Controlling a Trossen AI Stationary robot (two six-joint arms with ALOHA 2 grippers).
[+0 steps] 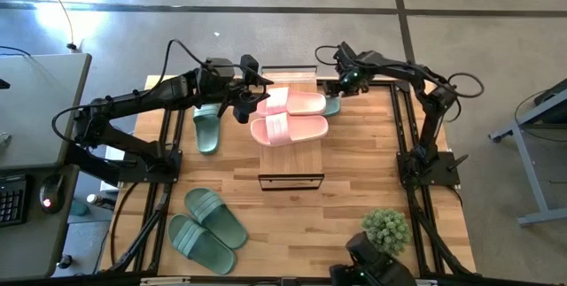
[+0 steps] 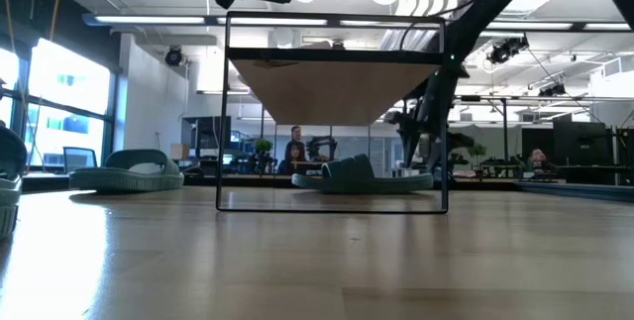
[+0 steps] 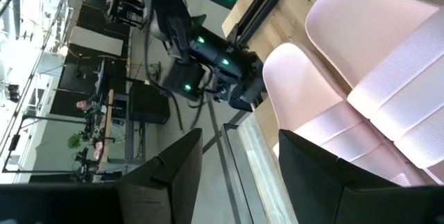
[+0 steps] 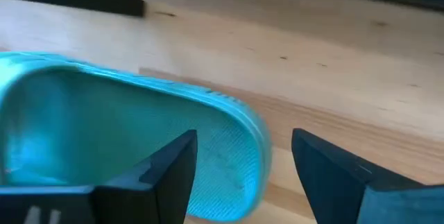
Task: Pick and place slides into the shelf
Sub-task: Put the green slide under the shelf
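High view: pink slides point(image 1: 289, 116).

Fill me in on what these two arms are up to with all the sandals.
The arms are stocking the shelf with slides. Two pink slides lie side by side on its wood top, and the left gripper hangs open beside them. The right gripper, at the shelf's far end, is open over a green slide on the tabletop. Another green slide lies left of the shelf, and a green pair waits near the front.
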